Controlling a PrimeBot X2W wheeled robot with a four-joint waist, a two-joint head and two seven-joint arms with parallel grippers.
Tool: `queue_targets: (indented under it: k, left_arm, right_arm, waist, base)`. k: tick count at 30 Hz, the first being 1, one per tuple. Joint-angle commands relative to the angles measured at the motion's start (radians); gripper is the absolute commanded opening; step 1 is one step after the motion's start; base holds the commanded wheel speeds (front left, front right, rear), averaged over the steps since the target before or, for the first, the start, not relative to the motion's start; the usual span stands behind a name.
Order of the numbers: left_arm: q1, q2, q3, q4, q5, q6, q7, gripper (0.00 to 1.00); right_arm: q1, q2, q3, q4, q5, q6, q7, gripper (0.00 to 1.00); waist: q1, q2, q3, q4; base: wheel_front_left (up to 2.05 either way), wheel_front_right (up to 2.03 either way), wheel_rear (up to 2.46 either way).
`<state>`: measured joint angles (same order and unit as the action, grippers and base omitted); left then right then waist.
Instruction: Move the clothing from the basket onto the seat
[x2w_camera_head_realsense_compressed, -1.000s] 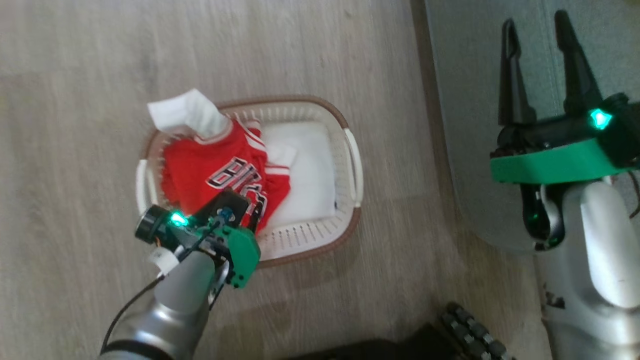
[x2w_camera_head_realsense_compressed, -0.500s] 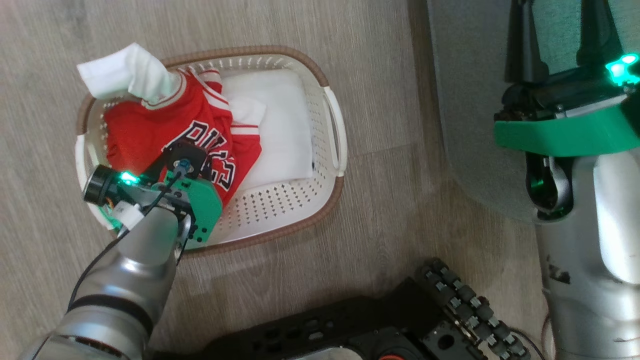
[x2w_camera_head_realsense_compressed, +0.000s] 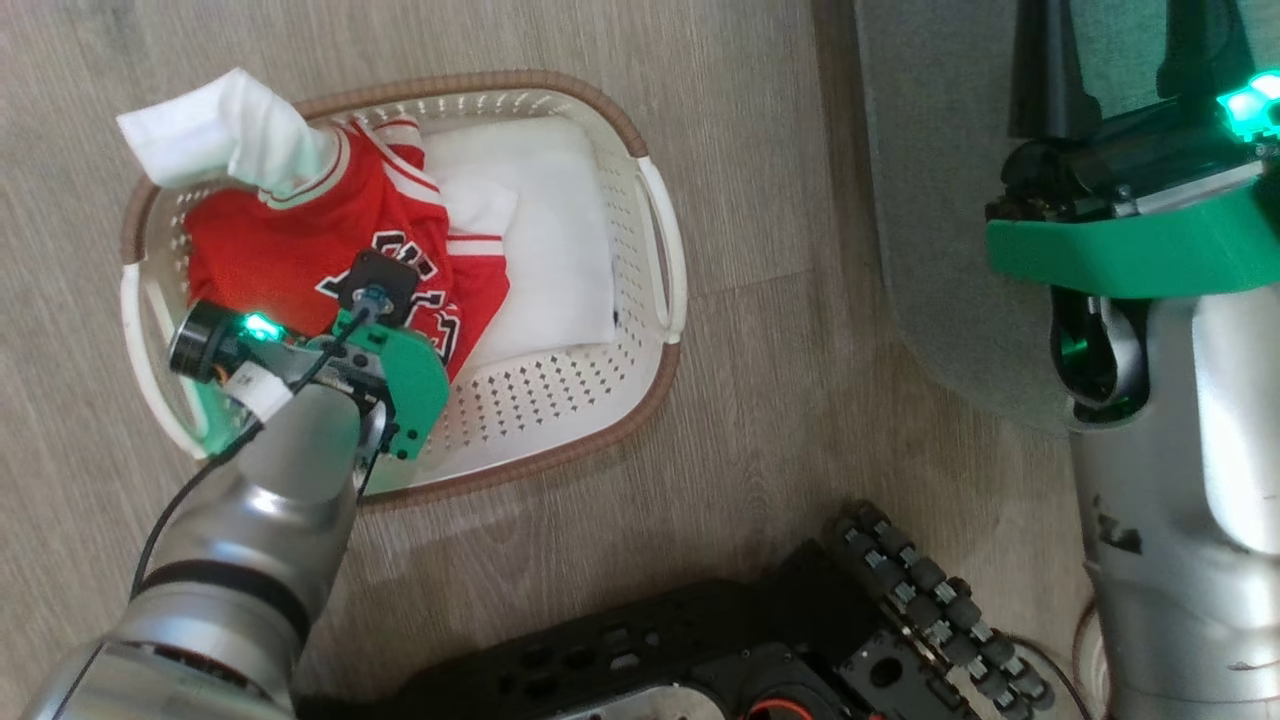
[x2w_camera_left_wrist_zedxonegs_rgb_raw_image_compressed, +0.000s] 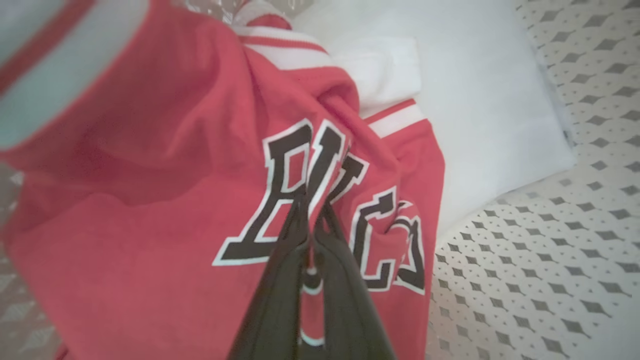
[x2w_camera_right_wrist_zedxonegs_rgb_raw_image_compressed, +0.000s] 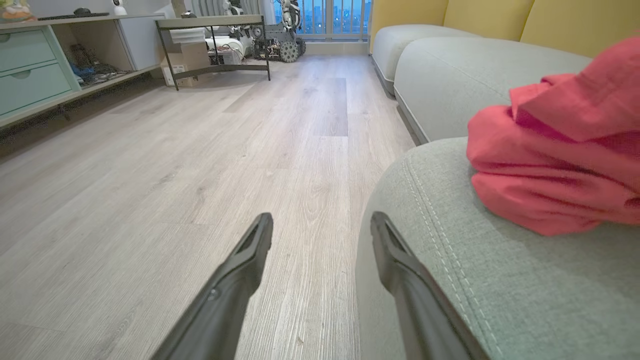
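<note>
The basket (x2w_camera_head_realsense_compressed: 560, 455) is located in the left half of the head view, standing on the wooden floor (x2w_camera_head_realsense_compressed: 760, 150). The jersey (x2w_camera_head_realsense_compressed: 270, 250) is bunched in the left part of the basket, with one white sleeve (x2w_camera_head_realsense_compressed: 215, 135) draped over the rim at the upper left of the frame. The white pad (x2w_camera_head_realsense_compressed: 560, 230) is exposed in the right part. The left gripper (x2w_camera_left_wrist_zedxonegs_rgb_raw_image_compressed: 312, 202) is lowered into the basket from the lower left of the head view. In the left wrist view, its fingers are drawn almost together, and a fold of the jersey is pinched between the tips at the black-and-white lettering. The right gripper (x2w_camera_right_wrist_zedxonegs_rgb_raw_image_compressed: 322, 220) is held with its fingers spread wide apart, and nothing is gripped. In the right wrist view, the finger at frame left is seen against the floor and the other against the rounded edge of the seat (x2w_camera_right_wrist_zedxonegs_rgb_raw_image_compressed: 475, 280). A crumpled red garment (x2w_camera_right_wrist_zedxonegs_rgb_raw_image_compressed: 550, 160) is lying on the seat at the right of that frame, apart from the fingers. In the head view, the seat occupies the upper right, well apart from the basket.
</note>
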<state>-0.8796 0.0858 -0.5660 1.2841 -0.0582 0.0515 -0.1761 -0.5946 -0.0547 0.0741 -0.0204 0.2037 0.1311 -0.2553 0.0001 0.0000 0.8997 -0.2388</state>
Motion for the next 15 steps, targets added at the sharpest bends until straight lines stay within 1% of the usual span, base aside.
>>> queue_targets:
  k: [1, 4, 5, 9, 13, 15]
  left_arm:
    - [0.026, 0.004, 0.011, -0.004, -0.005, -0.009, -0.012, 0.0]
    - [0.036, -0.002, -0.005, -0.006, -0.003, -0.03, -0.038, 0.0]
    - [0.036, -0.002, -0.005, -0.006, -0.003, -0.03, -0.038, 0.0]
    - [0.058, -0.005, -0.042, -0.032, 0.017, -0.057, -0.073, 0.0]
    - [0.102, -0.009, -0.037, -0.093, -0.005, -0.072, -0.084, 0.0]
    - [0.131, -0.009, -0.031, -0.163, -0.019, -0.082, -0.085, 0.0]
  right_arm:
    - [0.023, 0.005, 0.014, -0.024, 0.004, 0.0, -0.006, 1.0]
    - [0.028, 0.005, 0.011, -0.015, 0.005, 0.0, -0.006, 1.0]
    - [0.028, 0.005, 0.011, -0.015, 0.005, 0.0, -0.006, 1.0]
    - [0.041, 0.005, 0.014, 0.02, -0.009, 0.0, -0.006, 1.0]
    - [0.067, 0.005, 0.017, 0.065, -0.024, 0.0, -0.006, 1.0]
    - [0.088, 0.005, 0.02, 0.087, -0.031, 0.0, -0.006, 1.0]
  waist:
    - [-0.0001, 0.0, -0.019, 0.005]
    - [-0.0001, 0.0, -0.057, 0.013]
    - [-0.0001, 0.0, -0.057, 0.013]
    - [-0.0001, 0.0, -0.133, 0.03]
    - [-0.0001, 0.0, -0.234, 0.052]
    - [-0.0001, 0.0, -0.29, 0.064]
  base:
    - [0.0, 0.0, 0.0]
    - [0.0, 0.0, 0.0]
    - [0.0, 0.0, 0.0]
    - [0.0, 0.0, 0.0]
    - [0.0, 0.0, 0.0]
    - [0.0, 0.0, 0.0]
